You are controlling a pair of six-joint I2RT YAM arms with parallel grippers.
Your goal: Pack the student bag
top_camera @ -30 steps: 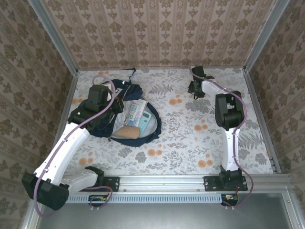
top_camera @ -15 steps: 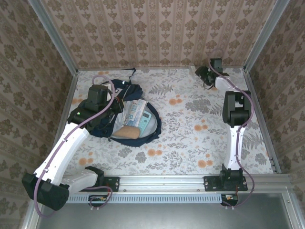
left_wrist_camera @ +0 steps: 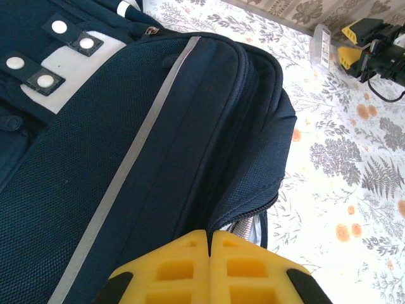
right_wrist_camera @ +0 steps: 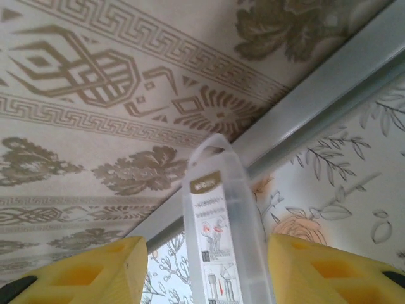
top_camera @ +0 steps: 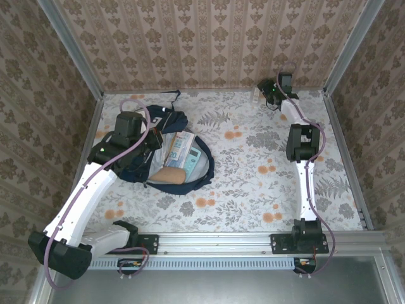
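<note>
The student bag (top_camera: 136, 166), navy blue with a grey stripe (left_wrist_camera: 133, 158), lies open at the left of the table, and its grey lining shows. Inside it are a printed booklet (top_camera: 182, 147) and a tan flat item (top_camera: 169, 177). My left gripper (top_camera: 154, 136) (left_wrist_camera: 209, 235) is shut, pinching the bag's zipper edge at the opening. My right gripper (top_camera: 266, 93) (right_wrist_camera: 209, 269) is at the back right corner and stands open. A clear plastic case (right_wrist_camera: 221, 240) (top_camera: 257, 94) is upright just ahead of its fingers (right_wrist_camera: 82, 272).
The back wall and its metal rail (right_wrist_camera: 329, 95) stand just behind the clear case. The right gripper (left_wrist_camera: 349, 44) and the case (left_wrist_camera: 324, 45) also show in the left wrist view. Floral table surface (top_camera: 253, 183) lies between the bag and the right arm.
The right arm stretched out to the back right corner and its gripper came close to the clear case. The left gripper stayed shut on the bag's edge.
</note>
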